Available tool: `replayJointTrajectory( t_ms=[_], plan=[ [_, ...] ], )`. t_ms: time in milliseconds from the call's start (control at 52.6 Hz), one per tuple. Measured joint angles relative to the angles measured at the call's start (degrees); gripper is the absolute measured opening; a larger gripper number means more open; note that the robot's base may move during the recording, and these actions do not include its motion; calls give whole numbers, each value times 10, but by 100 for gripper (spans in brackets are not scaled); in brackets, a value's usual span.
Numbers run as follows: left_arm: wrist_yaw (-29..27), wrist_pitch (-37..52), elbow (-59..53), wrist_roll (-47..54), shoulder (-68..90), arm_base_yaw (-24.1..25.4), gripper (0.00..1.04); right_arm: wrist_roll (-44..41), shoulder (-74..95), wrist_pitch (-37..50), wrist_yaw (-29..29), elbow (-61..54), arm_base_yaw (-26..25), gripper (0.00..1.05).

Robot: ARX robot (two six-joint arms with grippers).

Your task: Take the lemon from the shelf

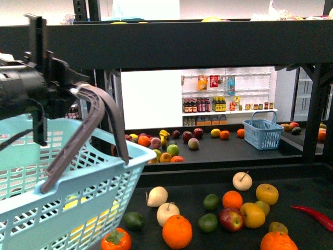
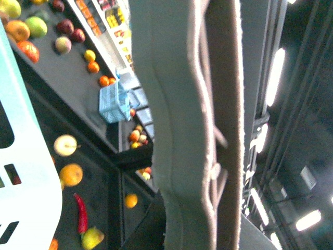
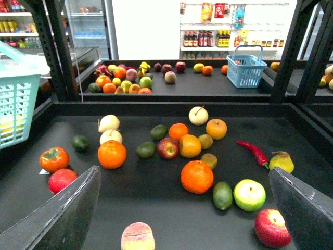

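Dark shelf (image 3: 156, 108) surface strewn with fruit, likeliest lemon (image 3: 199, 67) on the far tier beside an orange (image 3: 207, 70), right tool (image 3: 184, 174) wide open and empty, so it's approach time, a long forward reach next, while left tool (image 1: 36, 88) carries the basket handle (image 1: 99, 122), grip unreadable.

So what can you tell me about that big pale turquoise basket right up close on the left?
The turquoise basket looks like plastic, with slotted lattice walls and a solid rim. Its two grey-brown handles are swung up together and run into the black left gripper, which carries it. It hangs tilted at the left of the fruit tray. Something yellow shows through the slots, but I cannot tell what.
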Motion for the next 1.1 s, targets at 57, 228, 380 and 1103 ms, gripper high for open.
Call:
replayJointTrajectory(
  t_ms=[57,228,380,1103],
  plan=[
    [-8,39,0,-30,6,26,8,0,0,0,0,0,0,97],
    [-29,135,0,-109,26,94,8,0,0,0,0,0,0,97],
    [-42,207,0,-155,49,168,8,0,0,0,0,0,0,97],
    [5,297,19,-230,175,294,8,0,0,0,0,0,0,97]
  ],
)
